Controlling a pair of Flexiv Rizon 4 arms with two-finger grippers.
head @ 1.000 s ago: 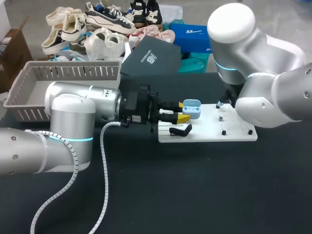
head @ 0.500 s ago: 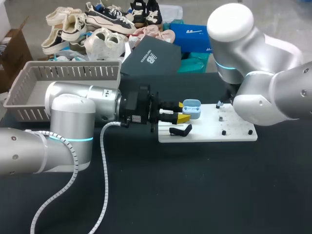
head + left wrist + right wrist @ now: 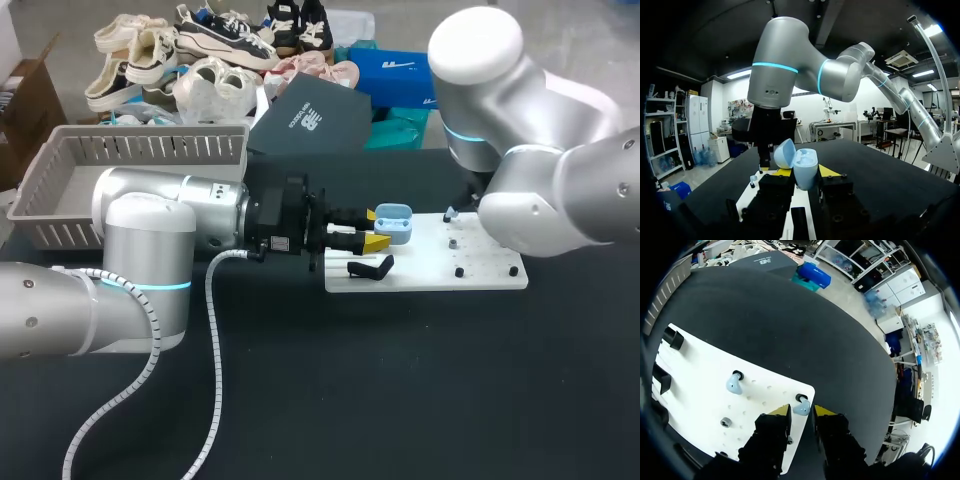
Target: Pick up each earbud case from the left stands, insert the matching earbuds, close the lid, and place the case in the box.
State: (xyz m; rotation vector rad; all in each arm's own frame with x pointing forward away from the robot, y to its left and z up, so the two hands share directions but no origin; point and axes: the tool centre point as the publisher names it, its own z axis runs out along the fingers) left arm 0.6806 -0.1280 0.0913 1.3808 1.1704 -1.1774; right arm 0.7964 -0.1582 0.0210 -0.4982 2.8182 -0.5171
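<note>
Reaching in from the left in the head view, the left arm is holding its left gripper (image 3: pixel 372 232) level over the near end of a flat white pegboard (image 3: pixel 480 278) that is lying on the black tabletop (image 3: pixel 400 390). The gripper is clamping a small light-blue earbud case (image 3: pixel 394 224), whose lid is standing open. 1 black angled stand (image 3: pixel 370 267) is lying on the pegboard just beside the gripper. A grey slatted plastic basket (image 3: pixel 130 160) is sitting at the table's far left, well apart from the pegboard. The right arm is bending in from the right, and its own wrist is hiding most of its gripper.

Looking along the left wrist view, the case (image 3: pixel 805 169) is sitting upright between the 2 yellow tips, both pressing its sides, with the lid (image 3: pixel 784 153) tilting back.

Looking down from the right wrist view, the right gripper (image 3: pixel 802 411) is hovering at the pegboard's (image 3: pixel 695 385) corner, right over 1 light-blue earbud (image 3: pixel 801 408); whether it is gripping it, I cannot tell. A 2nd light-blue earbud (image 3: pixel 733 384) is resting farther in on the pegboard.
</note>
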